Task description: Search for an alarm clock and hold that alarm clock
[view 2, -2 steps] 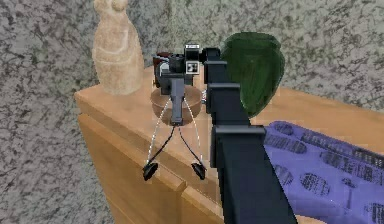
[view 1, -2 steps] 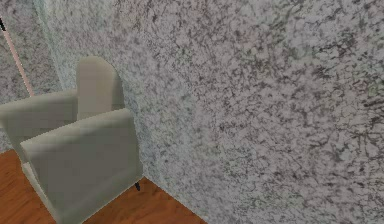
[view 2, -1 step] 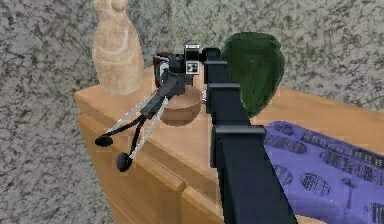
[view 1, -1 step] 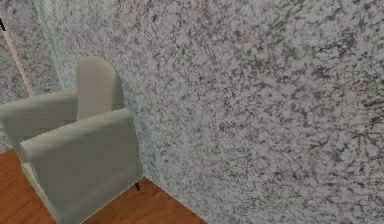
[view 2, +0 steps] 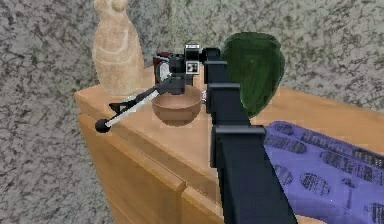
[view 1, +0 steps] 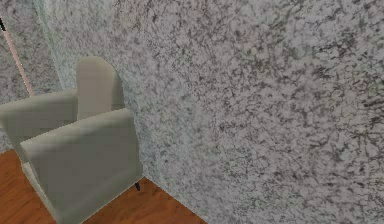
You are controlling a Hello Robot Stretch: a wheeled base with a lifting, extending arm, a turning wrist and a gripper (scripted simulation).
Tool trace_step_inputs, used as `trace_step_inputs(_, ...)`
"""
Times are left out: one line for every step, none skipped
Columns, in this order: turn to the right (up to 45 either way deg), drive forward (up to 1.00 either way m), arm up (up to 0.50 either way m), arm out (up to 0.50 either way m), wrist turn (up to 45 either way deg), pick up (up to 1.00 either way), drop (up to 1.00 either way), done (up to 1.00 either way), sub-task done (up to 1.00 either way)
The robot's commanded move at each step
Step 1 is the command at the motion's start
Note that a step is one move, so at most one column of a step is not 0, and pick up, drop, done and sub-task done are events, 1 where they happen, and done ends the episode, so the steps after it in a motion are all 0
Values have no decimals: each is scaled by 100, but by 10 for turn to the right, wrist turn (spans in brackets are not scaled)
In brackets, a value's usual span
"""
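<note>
Pale wood forms the desk [view 2: 120, 150] over which the dark arm [view 2: 235, 150] reaches, rising from the bottom edge past a brown bowl [view 2: 177, 108]. At its end the gripper [view 2: 108, 115] points toward the arm side view's left, its thin fingers [view 2: 135, 107] slanting down above the desk's front corner. Whether it holds anything cannot be told. A tan statue [view 2: 118, 45] and a dark green vase [view 2: 255, 65] stand behind. I cannot pick out an alarm clock among them. Ahead, a beige armchair [view 1: 75, 150] stands against a speckled wall [view 1: 260, 100].
</note>
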Motion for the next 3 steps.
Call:
trace_step_inputs(0,0,0,0,450,0,0,0,0)
trace_step_inputs(0,0,0,0,390,0,0,0,0)
trace_step_inputs(0,0,0,0,0,100,0,0,0)
